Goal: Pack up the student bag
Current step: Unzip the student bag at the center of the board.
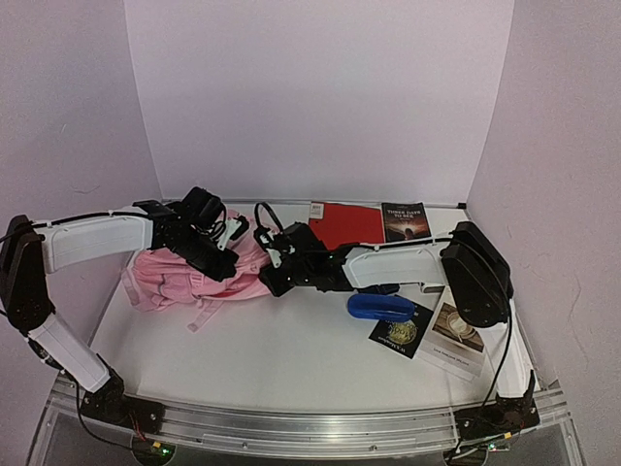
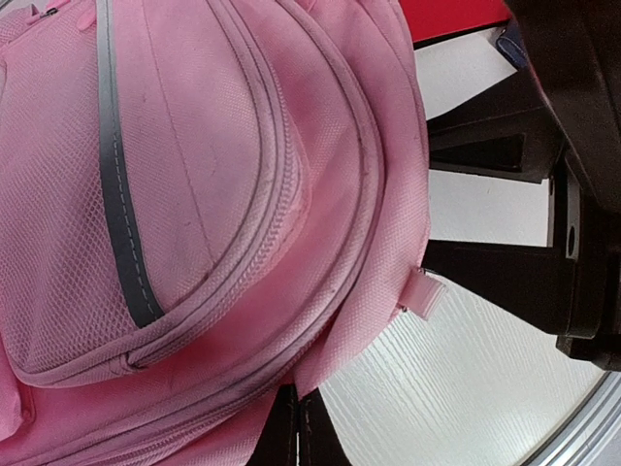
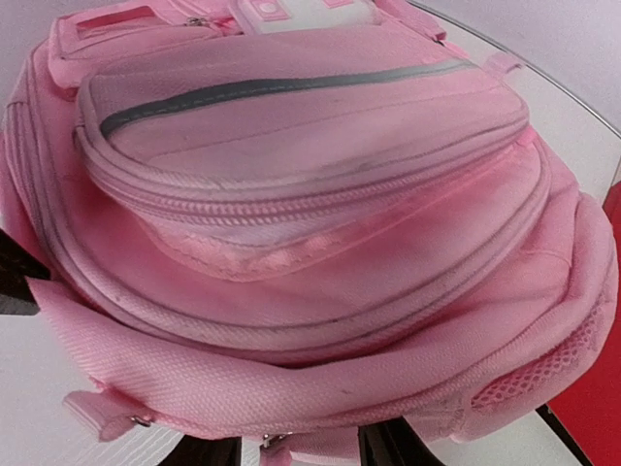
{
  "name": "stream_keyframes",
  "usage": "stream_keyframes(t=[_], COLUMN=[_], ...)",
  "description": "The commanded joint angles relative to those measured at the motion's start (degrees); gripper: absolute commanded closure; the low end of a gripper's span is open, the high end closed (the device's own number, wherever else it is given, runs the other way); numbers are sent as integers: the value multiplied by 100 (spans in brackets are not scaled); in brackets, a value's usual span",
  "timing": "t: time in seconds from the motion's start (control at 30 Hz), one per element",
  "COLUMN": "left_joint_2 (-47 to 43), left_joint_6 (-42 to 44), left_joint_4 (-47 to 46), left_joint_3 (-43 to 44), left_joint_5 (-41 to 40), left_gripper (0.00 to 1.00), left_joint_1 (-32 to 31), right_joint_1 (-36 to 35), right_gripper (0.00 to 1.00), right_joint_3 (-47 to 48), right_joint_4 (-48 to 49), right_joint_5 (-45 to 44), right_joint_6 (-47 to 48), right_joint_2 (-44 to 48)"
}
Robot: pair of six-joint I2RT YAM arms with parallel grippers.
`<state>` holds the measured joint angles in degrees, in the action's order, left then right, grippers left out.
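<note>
The student bag (image 1: 184,277), a soft pink backpack, lies on the left half of the white table and fills both wrist views (image 2: 194,194) (image 3: 310,194). My left gripper (image 1: 231,243) is over its right end. In the left wrist view the left gripper (image 2: 296,427) is shut, its two dark fingers pressed together on the bag's lower fabric edge. My right gripper (image 1: 272,264) meets the bag from the right. The right gripper (image 3: 296,451) has its fingers apart, straddling the bag's rim and a zip pull (image 3: 267,445), with a strip of table showing beside the left finger.
A red book (image 1: 344,223) and a dark book (image 1: 405,221) lie at the back. A blue case (image 1: 380,307) and two booklets (image 1: 400,332) (image 1: 456,340) lie under the right arm. White walls enclose the table; a metal rail (image 1: 310,427) runs along the near edge.
</note>
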<state>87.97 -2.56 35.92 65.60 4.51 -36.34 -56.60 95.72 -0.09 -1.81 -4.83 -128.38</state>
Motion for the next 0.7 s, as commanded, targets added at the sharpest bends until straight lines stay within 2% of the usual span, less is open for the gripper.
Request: stream_keyframes(t=[0.0, 0.07, 0.13, 0.2, 0.4, 0.57, 0.67], left_joint_2=[-503, -549, -566, -565, -557, -619, -621], left_joint_6=[-157, -157, -157, -160, -174, -191, -196], left_joint_4=[-246, -261, -281, -302, -305, -293, -284], left_joint_3=[199, 150, 118, 122, 142, 29, -35], left_joint_5=[277, 278, 284, 316, 321, 305, 256], left_gripper=[100, 100, 100, 100, 100, 100, 100], left_joint_1=[102, 167, 201, 221, 237, 350, 409], right_joint_1=[26, 26, 26, 27, 26, 26, 26], right_gripper=[60, 53, 52, 58, 87, 87, 100], right_joint_3=[-78, -208, -302, -317, -193, -342, -501], right_joint_4=[88, 88, 93, 95, 98, 96, 96], right_joint_5=[-225, -97, -51, -39, 86, 314, 373], right_joint_6=[173, 242, 296, 348, 362, 425, 596], right_joint_2=[142, 241, 276, 254, 165, 346, 496])
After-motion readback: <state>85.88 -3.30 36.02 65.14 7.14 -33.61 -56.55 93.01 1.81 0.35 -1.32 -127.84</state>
